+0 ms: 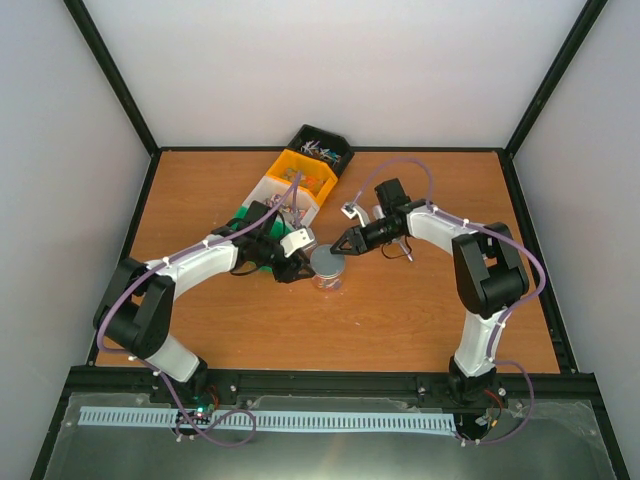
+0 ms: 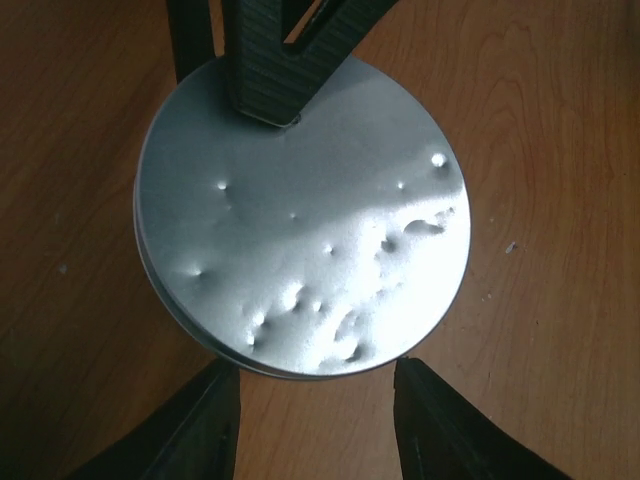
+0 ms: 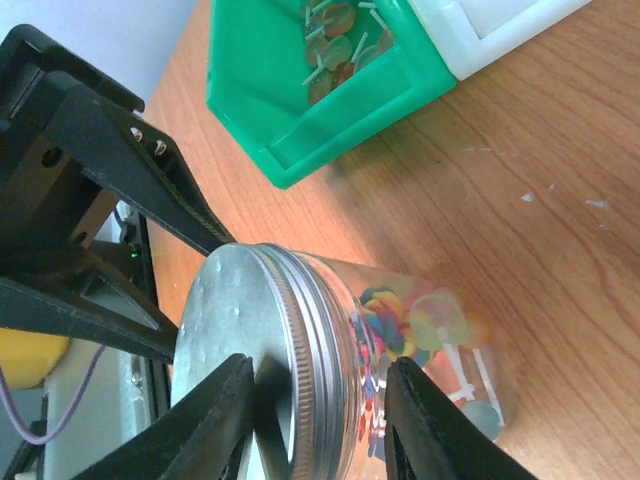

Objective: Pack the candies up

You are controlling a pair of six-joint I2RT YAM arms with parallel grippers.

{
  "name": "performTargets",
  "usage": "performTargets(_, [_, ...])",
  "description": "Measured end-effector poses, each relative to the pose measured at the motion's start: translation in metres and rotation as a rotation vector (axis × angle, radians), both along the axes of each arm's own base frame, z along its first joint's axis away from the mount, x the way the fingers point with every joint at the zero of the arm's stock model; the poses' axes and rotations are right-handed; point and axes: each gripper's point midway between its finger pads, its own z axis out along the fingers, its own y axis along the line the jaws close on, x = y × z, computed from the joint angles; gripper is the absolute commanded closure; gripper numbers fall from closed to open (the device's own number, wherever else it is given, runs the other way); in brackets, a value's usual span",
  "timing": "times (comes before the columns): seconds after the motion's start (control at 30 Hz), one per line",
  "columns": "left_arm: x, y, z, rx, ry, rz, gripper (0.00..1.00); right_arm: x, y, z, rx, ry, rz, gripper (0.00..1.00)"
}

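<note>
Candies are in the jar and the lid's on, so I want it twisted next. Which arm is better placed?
Left, probably. The left end effector points down at the lid, fingers flanking its rim, so a wrist roll could turn it. The right end effector straddles the rim sideways.

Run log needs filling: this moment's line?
jar: lid on, candies inside | left gripper: at lid edge, grip unclear | right gripper: straddles lid rim, grip unclear

1. A brown wooden table with a black rim fills the floor of the cell.
2. Plain white walls close three sides.
3. Black posts rise at the corners.
4. The light is soft and even.
</note>
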Motion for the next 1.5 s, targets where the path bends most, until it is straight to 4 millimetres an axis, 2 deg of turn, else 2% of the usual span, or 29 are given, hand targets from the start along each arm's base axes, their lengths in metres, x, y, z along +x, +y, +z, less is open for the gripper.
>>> performTargets(0.3, [-0.001,-0.001,-0.002,-0.001,0.010,-0.003,0.58,0.000,0.000,0.003,0.059,0.000,0.010,0.85])
performTargets(0.53, [-0.006,0.001,0.005,0.017,0.047,-0.022,0.54,-0.001,-0.001,0.000,0.093,0.022,0.019,0.83])
performTargets(0.67, [-0.010,-0.001,0.019,0.004,0.057,-0.037,0.45,-0.002,-0.001,0.000,0.097,0.022,0.021,0.81])
performTargets(0.73, [-0.008,-0.002,0.028,-0.008,0.050,-0.037,0.44,-0.001,-0.001,0.000,0.095,0.017,0.021,0.80])
performTargets(0.9, [0.011,-0.012,0.046,-0.040,0.063,0.003,0.47,-0.004,-0.002,-0.004,0.081,0.031,0.018,0.80])
performTargets(0.97, [0.020,-0.016,0.043,-0.041,0.086,0.019,0.49,-0.004,-0.002,-0.004,0.080,0.031,0.018,0.80])
performTargets(1.07, [0.028,-0.020,0.029,-0.026,0.135,0.038,0.54,-0.004,-0.002,-0.004,0.080,0.031,0.018,0.79])
performTargets(1.13, [0.029,-0.020,0.019,-0.011,0.164,0.047,0.55,-0.004,-0.002,-0.004,0.080,0.028,0.019,0.76])
performTargets(1.23, [0.030,-0.018,0.007,0.015,0.187,0.058,0.56,-0.004,-0.003,-0.005,0.076,0.018,0.022,0.65])
performTargets(1.37, [0.031,-0.017,0.006,0.026,0.178,0.064,0.54,-0.003,-0.005,-0.006,0.054,-0.013,0.024,0.42])
performTargets(1.5, [0.032,-0.014,0.009,0.040,0.159,0.068,0.47,-0.004,-0.008,-0.001,0.041,-0.065,0.038,0.26])
